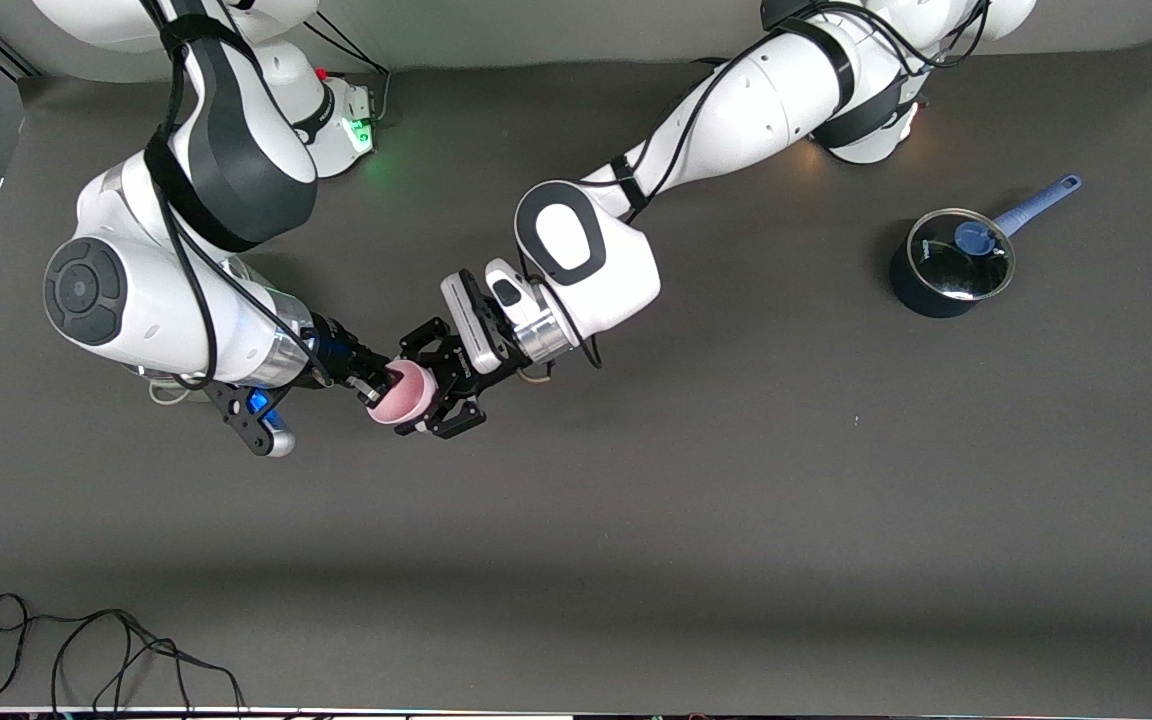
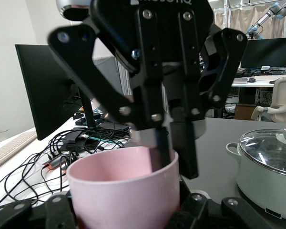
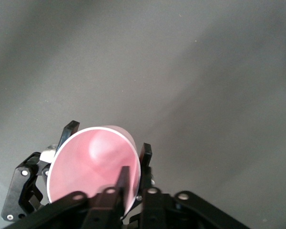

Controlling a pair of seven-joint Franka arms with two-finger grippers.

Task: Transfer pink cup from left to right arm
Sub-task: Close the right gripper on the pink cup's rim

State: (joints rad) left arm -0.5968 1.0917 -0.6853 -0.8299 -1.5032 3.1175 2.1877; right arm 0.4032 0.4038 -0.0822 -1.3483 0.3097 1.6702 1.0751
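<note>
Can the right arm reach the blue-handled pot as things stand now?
Probably not soon: the right gripper is pinching the rim of the pink cup, which the left gripper also holds, and the blue-handled pot sits at the left arm's end of the table.

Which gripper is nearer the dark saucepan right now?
Left. The left gripper and right gripper both grip the pink cup mid-table; the saucepan sits toward the left arm's end.

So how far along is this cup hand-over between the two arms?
Midway. Done: the left gripper has carried the pink cup up over the table, jaws shut on its body. In hand: the right gripper has a finger inside the rim and its jaws closed on the wall. Left: the left gripper lets go, so the right arm alone holds it.
</note>
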